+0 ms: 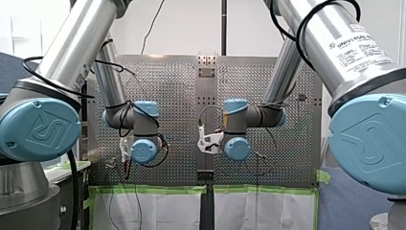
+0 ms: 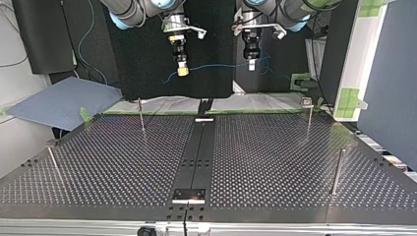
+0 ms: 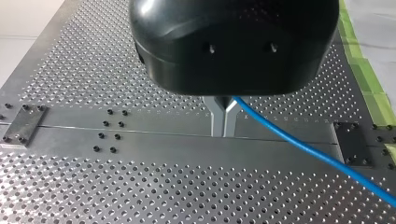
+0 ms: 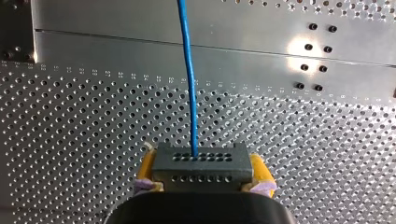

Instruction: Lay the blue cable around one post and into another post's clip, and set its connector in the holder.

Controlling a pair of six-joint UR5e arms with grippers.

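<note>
Both grippers hang high above the perforated table (image 2: 275,162). My right gripper (image 4: 204,172) is shut, its yellow pads (image 4: 146,164) clamping a dark grey connector (image 4: 201,156). The blue cable (image 4: 188,84) leaves the connector's front and runs straight ahead of the gripper. In the top view that gripper (image 2: 182,70) is at the upper left, and the cable (image 2: 221,63) spans in the air to my left gripper (image 2: 252,64) on the right. My left gripper (image 3: 223,130) has its metal fingers shut on the cable (image 3: 299,144), which trails off to one side.
Thin posts stand on the table: one at the far left (image 2: 141,115), one with a clip on top at the far right (image 2: 309,115), a thicker one at the near right (image 2: 336,172), and one at the near left (image 2: 53,162). A black plate (image 2: 189,195) sits on the centre strip near the front edge.
</note>
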